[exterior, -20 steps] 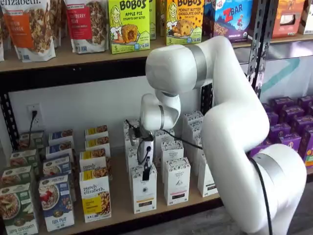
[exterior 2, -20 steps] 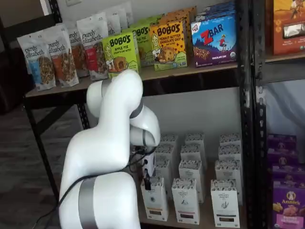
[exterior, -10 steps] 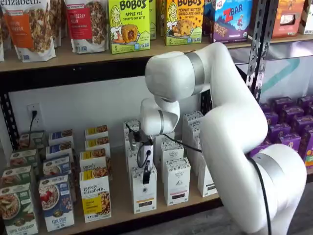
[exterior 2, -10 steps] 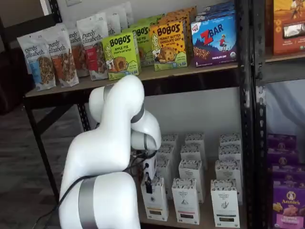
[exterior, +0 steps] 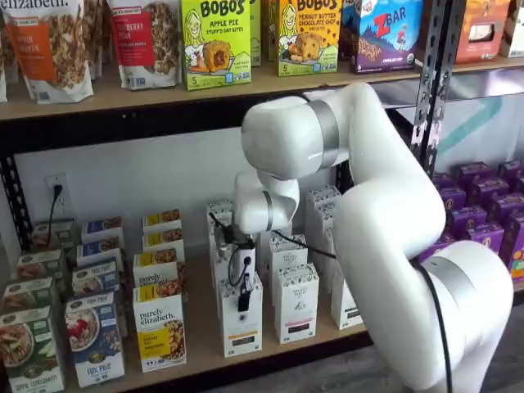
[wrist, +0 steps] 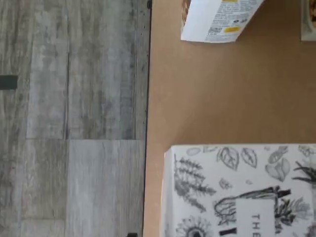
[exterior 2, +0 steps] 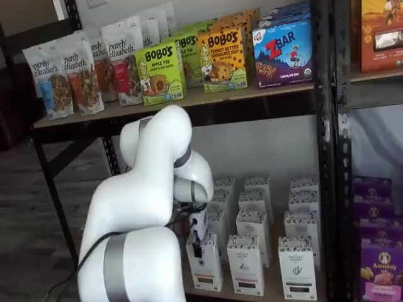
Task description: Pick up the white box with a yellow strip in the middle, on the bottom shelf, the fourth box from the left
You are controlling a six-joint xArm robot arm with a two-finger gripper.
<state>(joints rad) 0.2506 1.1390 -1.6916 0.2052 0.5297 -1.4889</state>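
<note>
The white box with a yellow strip [exterior: 160, 330], marked with leaf drawings, stands at the front of the bottom shelf, under my gripper. The wrist view shows part of a white box with yellow print [wrist: 217, 19] on the brown shelf board; I take it for the "purely elizabeth" box. My gripper [exterior: 244, 296] hangs over a white box with leaf drawings [exterior: 241, 321], the yellow-strip box itself. Only a black finger and a cable show, also in a shelf view [exterior 2: 196, 244]. No gap between the fingers can be made out.
Green [exterior: 29, 348] and blue [exterior: 94, 336] boxes stand left of the yellow-strip box, with more rows behind. Several white leaf-drawn boxes [exterior: 296, 301] fill the shelf's right part; one fills much of the wrist view [wrist: 242, 192]. The shelf edge and grey floor [wrist: 74, 118] show beside it.
The arm's upper joints have shifted a little down and left. The gripper has sunk slightly toward the front leaf-drawn box. No box has moved.
</note>
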